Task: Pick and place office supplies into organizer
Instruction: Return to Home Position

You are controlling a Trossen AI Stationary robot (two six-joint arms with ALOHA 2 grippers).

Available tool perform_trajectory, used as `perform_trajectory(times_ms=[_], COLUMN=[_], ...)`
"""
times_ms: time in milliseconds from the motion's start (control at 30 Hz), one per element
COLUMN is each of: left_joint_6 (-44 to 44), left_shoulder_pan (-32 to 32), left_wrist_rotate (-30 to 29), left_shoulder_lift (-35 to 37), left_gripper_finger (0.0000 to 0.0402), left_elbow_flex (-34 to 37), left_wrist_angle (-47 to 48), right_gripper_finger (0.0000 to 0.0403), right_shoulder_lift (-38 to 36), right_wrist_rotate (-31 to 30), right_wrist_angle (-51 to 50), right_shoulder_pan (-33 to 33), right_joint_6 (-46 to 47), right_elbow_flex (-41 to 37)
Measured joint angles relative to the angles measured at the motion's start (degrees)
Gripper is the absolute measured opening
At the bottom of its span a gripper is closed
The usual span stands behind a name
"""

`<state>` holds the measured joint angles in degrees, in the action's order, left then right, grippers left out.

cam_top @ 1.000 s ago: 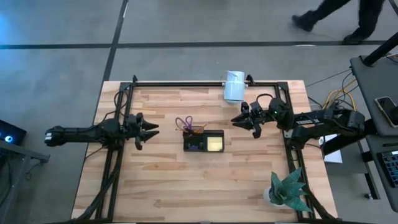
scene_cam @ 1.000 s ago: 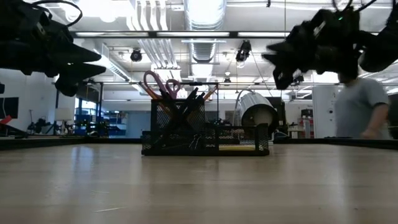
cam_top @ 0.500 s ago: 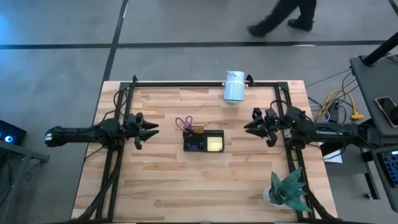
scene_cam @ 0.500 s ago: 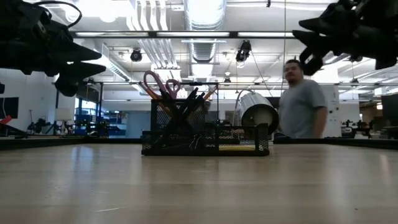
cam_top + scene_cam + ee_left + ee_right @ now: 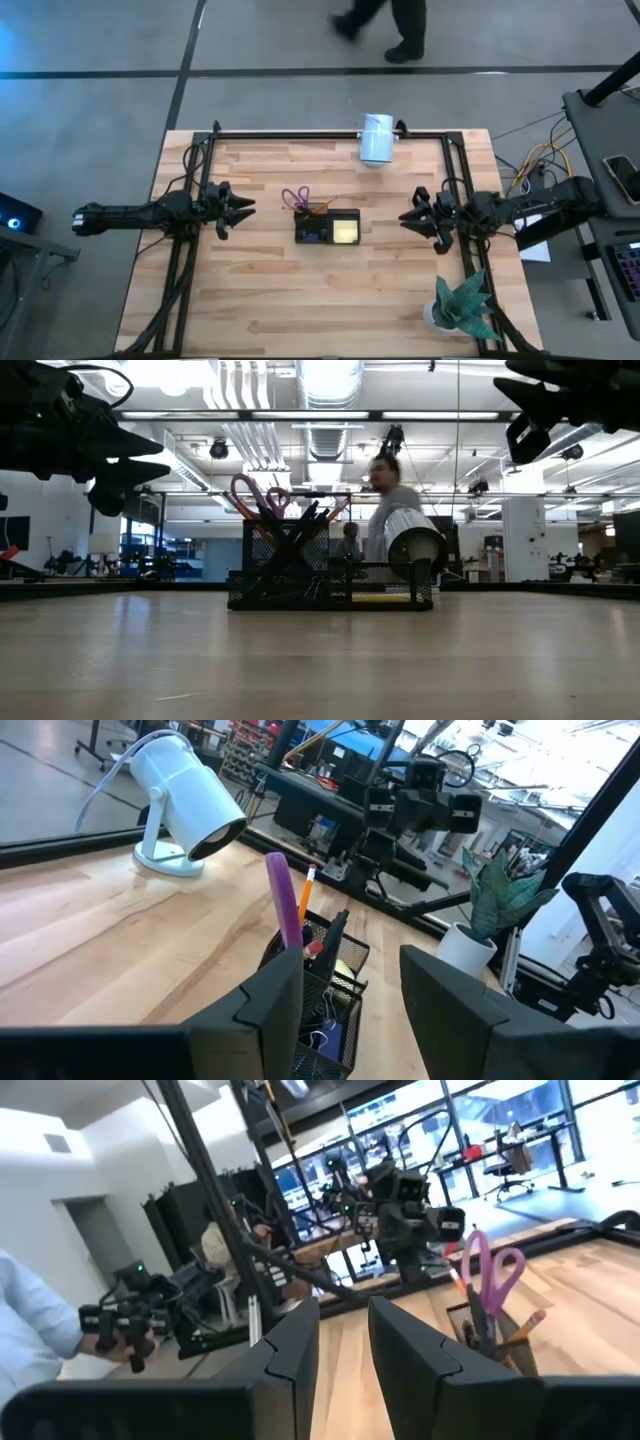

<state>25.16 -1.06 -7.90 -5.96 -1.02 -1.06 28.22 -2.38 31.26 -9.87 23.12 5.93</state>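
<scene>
The organizer (image 5: 328, 228) held the scissors (image 5: 296, 197) and sticky-note pad (image 5: 347, 231) at the middle of the counter (image 5: 260, 290). The left pincer (image 5: 243, 210) and right pincer (image 5: 408, 217) hovered on either side of it, fingers apart.

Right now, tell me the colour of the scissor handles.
Purple; the scissor handles show best in the right wrist view.

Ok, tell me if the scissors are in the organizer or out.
In. The purple-handled scissors stand upright in the organizer, in its tall mesh compartment, with the handles sticking out above its rim.
</scene>
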Motion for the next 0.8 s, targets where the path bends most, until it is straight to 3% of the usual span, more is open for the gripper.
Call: perform_trajectory(times_ms=[333, 500, 800], left_joint_6=[0.10, 1.54, 1.54], left_shoulder_pan=[0.00, 0.00, 0.00], left_wrist_rotate=[0.11, 0.13, -0.11], left_shoulder_lift=[0.02, 0.02, -0.02], left_gripper_finger=[0.0150, 0.0150, 0.0150], left_elbow_flex=[0.00, -0.02, 0.00], left_wrist_angle=[0.01, 0.01, 0.08], right_gripper_finger=[0.0082, 0.0079, 0.0079], right_shoulder_lift=[-3.14, -7.56, -20.11], right_wrist_rotate=[11.23, 11.28, 9.30], right_wrist_angle=[-0.85, 1.47, -13.34], right_shoulder_pan=[8.57, 8.63, 8.79], right_joint_6=[2.21, 2.13, 0.35], right_elbow_flex=[-2.27, -5.43, -5.42])
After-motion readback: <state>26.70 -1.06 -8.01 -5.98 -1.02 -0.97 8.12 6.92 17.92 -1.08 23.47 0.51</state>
